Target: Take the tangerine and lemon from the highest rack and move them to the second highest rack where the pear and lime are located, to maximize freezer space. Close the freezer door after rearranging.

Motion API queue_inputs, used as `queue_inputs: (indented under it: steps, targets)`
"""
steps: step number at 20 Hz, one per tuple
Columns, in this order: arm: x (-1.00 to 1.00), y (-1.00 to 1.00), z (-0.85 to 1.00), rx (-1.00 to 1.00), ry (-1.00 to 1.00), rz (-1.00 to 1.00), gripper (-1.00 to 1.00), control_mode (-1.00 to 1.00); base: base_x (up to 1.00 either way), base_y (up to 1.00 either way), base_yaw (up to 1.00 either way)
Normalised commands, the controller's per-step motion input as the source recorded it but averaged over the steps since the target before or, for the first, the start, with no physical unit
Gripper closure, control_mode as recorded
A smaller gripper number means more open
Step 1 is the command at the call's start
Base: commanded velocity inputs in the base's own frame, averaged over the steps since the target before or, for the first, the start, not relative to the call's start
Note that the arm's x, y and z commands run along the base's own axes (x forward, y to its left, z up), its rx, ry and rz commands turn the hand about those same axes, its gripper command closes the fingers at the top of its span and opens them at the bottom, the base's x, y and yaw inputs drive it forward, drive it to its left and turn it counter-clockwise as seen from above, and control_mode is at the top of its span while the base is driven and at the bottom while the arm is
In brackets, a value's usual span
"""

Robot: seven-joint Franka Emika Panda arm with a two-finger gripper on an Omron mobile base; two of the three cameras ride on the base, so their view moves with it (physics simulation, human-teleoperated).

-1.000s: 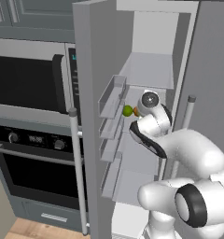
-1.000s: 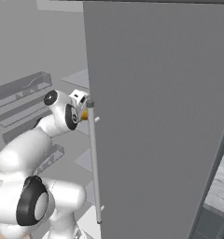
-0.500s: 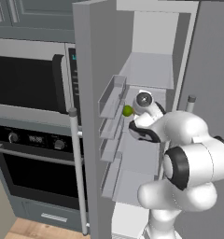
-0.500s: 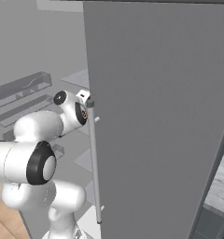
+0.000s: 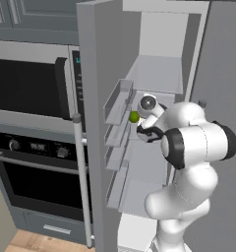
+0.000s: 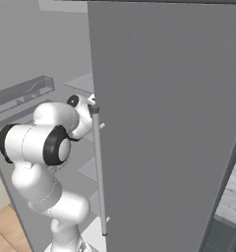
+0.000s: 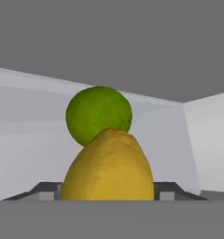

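Elbow swung forward, hand (image 7: 108, 198) gripping lemon (image 7: 108, 168)

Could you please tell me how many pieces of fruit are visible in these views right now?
2. The lemon sits right at the gripper, close to the hand camera, and the lime lies just behind it on the freezer shelf. Others may be hidden behind the arm.

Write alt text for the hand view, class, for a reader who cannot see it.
A yellow lemon sits large and close between the gripper tips, with a round green lime directly behind it. Pale grey freezer walls and a shelf surround both fruits.
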Motion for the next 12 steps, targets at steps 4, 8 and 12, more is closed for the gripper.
queue_inputs:
  steps: [4, 8, 12]
  targets:
    - [0.58, -0.15, -0.31, 0.00, -0.04, -0.01, 1.00, -1.00, 0.00, 0.00, 0.00]
    - [0.42, -0.07, -0.27, 0.00, -0.12, 0.00, 1.00, -1.00, 0.00, 0.00, 0.00]
    - [0.23, -0.03, -0.28, 0.00, -0.03, 0.00, -1.00, -1.00, 0.00, 0.00, 0.00]
